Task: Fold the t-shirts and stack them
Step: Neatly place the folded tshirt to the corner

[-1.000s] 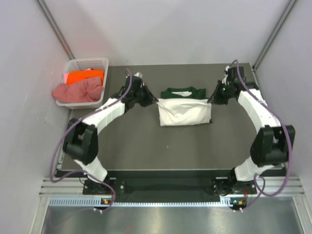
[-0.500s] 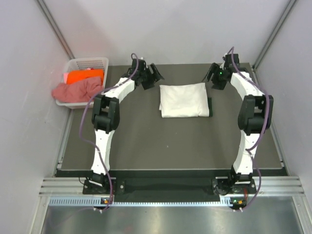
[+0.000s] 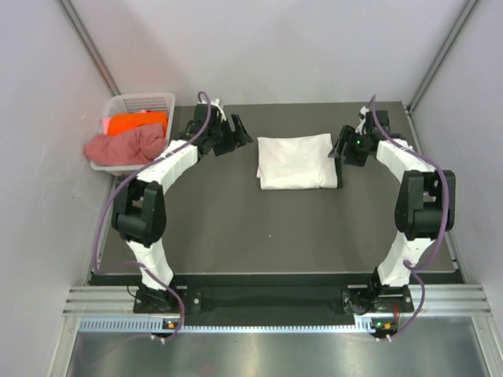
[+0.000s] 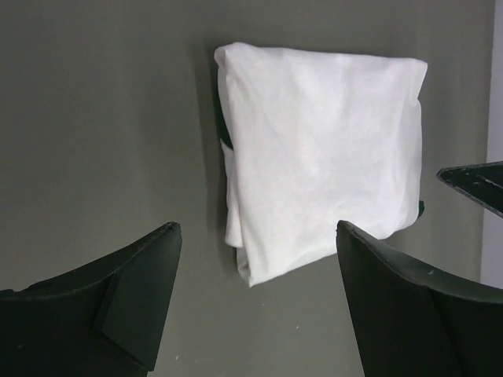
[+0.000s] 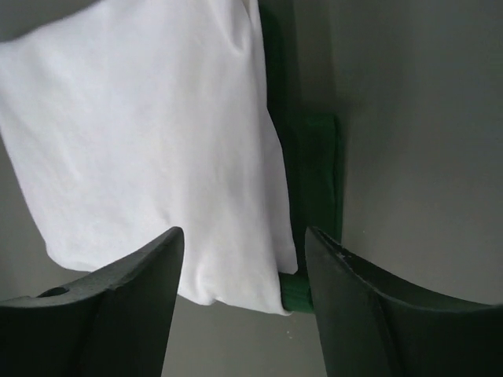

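Note:
A white t-shirt [image 3: 295, 161] lies folded into a rectangle at the back middle of the dark table [image 3: 275, 236]. A dark green t-shirt beneath it peeks out along the right edge. My left gripper [image 3: 234, 133] hovers open just left of the shirt, apart from it. In the left wrist view the white t-shirt [image 4: 322, 149] lies ahead of the open left gripper [image 4: 255, 232]. My right gripper [image 3: 340, 146] stands open at the shirt's right edge. From the right wrist, the white t-shirt [image 5: 149, 133] and the green t-shirt beneath it lie under the open, empty right gripper [image 5: 244, 236].
A white lattice basket [image 3: 145, 102] stands at the table's back left corner, holding an orange t-shirt [image 3: 137, 123] and a dusty pink t-shirt [image 3: 122, 146] that hangs over its rim. Grey walls close in on both sides.
Both grippers were shut on the shirt's side edges with the green t-shirt beneath showing. The shirt is now folded over, both grippers have let go, opened and drawn back.

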